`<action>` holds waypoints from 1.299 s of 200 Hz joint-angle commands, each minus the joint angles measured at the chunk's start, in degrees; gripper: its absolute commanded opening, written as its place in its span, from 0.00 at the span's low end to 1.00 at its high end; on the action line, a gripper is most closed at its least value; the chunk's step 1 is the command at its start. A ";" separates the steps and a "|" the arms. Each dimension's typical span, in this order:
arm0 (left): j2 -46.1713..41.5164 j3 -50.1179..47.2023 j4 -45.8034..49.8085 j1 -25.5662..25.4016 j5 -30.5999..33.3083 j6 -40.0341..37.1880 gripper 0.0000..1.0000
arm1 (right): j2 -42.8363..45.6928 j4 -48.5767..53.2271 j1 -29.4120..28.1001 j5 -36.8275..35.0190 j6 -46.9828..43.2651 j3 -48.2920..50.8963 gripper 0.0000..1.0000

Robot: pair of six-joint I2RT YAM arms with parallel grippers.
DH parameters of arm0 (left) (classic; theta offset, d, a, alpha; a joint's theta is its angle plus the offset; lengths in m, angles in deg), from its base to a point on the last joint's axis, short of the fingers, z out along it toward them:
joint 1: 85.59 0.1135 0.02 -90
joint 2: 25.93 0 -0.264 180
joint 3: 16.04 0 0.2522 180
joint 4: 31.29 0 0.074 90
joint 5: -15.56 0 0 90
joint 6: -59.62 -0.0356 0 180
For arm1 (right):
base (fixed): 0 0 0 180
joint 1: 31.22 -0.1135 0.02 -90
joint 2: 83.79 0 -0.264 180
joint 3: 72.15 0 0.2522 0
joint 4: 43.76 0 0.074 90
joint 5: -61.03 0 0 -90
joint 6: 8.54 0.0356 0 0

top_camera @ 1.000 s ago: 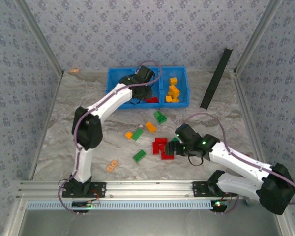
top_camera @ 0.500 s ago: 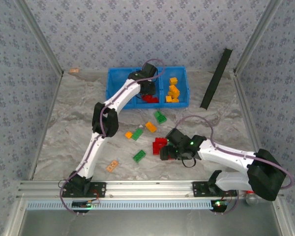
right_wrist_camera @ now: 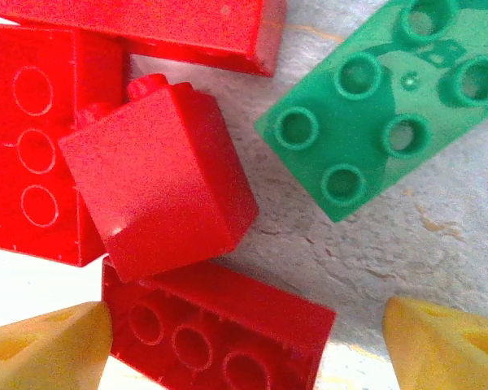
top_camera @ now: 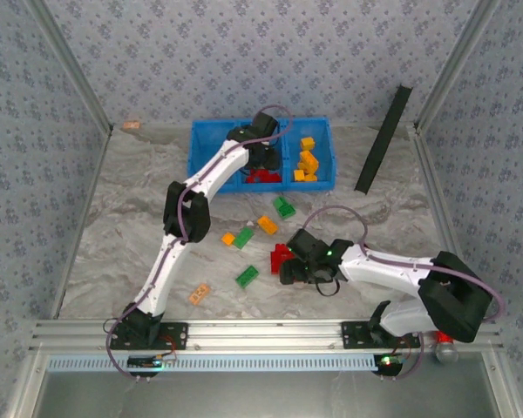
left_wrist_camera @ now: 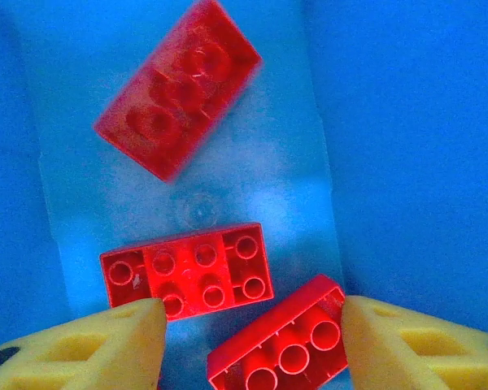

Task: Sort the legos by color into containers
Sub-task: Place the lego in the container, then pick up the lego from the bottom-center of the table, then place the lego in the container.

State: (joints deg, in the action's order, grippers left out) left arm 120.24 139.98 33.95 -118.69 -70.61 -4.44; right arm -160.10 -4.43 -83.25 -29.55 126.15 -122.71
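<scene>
**Tray.** The blue bin tray point(top_camera: 207, 146) stands at the far edge of the tabletop point(top_camera: 113, 235), about mid-width, with three compartments side by side. The middle compartment holds red bricks point(top_camera: 263, 177). The right compartment holds orange-yellow bricks point(top_camera: 308, 161).

**Left arm.** The left arm point(top_camera: 200, 178) extends to the middle compartment. In its wrist view the left fingers point(left_wrist_camera: 106, 345) are spread above the blue floor.
- A tilted red brick point(left_wrist_camera: 276, 349) lies between them. Its end is just beside one pad; contact cannot be told.
- A flat red brick point(left_wrist_camera: 187, 272) lies just beside the other pad.
- A blurred red brick point(left_wrist_camera: 177, 89) lies farther off.

**Right arm.** The right arm point(top_camera: 392, 270) extends to a red cluster point(top_camera: 281, 257) in the near half of the tabletop, right of centre. In its wrist view the right fingers point(right_wrist_camera: 41, 349) are spread wide and grip nothing.
- A long red brick point(right_wrist_camera: 220, 333) lies between them.
- A small sloped red brick point(right_wrist_camera: 159, 179) sits against it.
- A green brick point(right_wrist_camera: 382, 106) lies just beside these, apart from them.

**Loose on the tabletop, mid-area.**
- Far green brick point(top_camera: 284, 206)
- Middle green brick point(top_camera: 243, 237)
- Near green brick point(top_camera: 247, 276)
- Two orange bricks point(top_camera: 268, 225)

**Other items.** A peach flat piece point(top_camera: 200, 293) lies toward the near left corner. A black strip point(top_camera: 383, 139) leans at the far right corner.
</scene>
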 commanded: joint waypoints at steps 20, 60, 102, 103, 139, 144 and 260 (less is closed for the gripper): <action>-2.34 1.65 2.13 0.30 -1.15 -1.57 0.60 | -2.65 -0.24 -0.42 -0.85 1.02 -0.70 0.82; -5.45 -1.89 1.00 0.28 -1.45 -1.76 0.61 | -3.75 -0.28 -0.61 -1.38 0.93 -0.99 0.70; -8.24 -4.44 0.01 0.14 -1.55 -1.98 0.61 | -3.69 1.13 -0.80 -1.87 0.84 -1.95 0.45; -8.34 -4.49 0.02 0.19 -1.51 -2.00 0.61 | -3.64 1.18 -0.84 -1.92 0.84 -1.96 0.45; -9.98 -4.86 0.18 0.14 -2.44 -2.29 0.62 | -1.64 4.84 -1.12 -3.72 0.80 -3.31 0.35; -10.33 -4.80 0.17 0.19 -2.67 -2.42 0.62 | -1.11 5.77 -1.07 -4.13 0.70 -3.68 0.34; -40.21 -24.74 4.09 0.41 1.91 -15.50 0.69 | -3.07 20.20 13.46 -13.52 -26.19 -37.38 0.28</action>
State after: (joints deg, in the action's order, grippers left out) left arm 91.04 124.68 35.50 -118.58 -73.21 -13.65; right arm -156.73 16.46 -72.63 -38.32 111.79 -150.19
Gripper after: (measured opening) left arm 0.673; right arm 0.286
